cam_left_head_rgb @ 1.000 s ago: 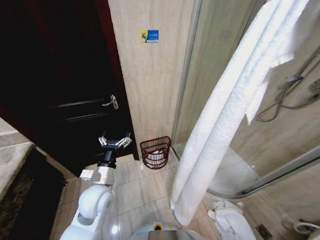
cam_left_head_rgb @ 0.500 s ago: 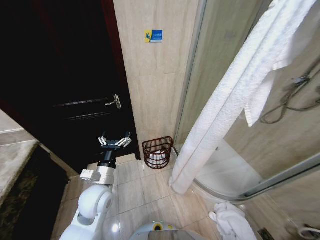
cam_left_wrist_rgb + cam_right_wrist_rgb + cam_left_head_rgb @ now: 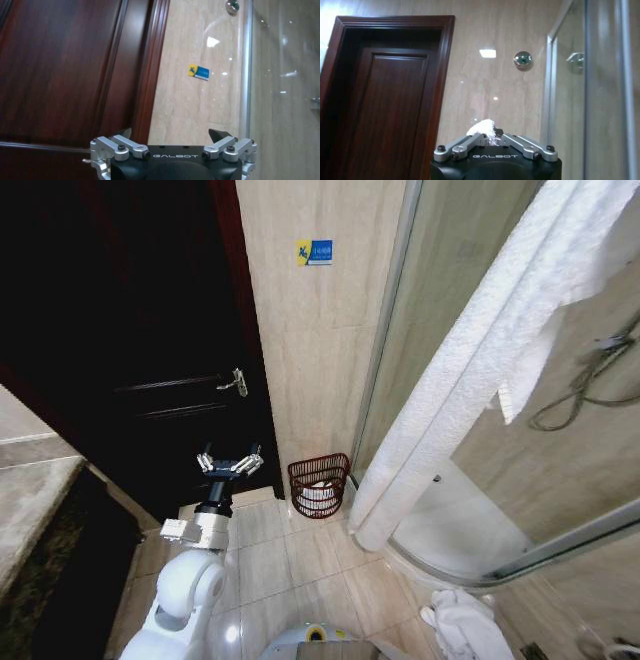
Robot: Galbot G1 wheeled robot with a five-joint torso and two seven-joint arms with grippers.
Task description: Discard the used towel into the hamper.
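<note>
One hamper (image 3: 318, 484) — two towels (image 3: 470, 360), two pincers (image 3: 172, 139)

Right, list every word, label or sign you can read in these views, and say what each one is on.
"GALBOT", on the body of the left pincer.
"GALBOT", on the body of the right pincer, which is shut on the white towel.
The small blue and yellow sign on the tiled wall beside the dark door: its print is too small to read.
</note>
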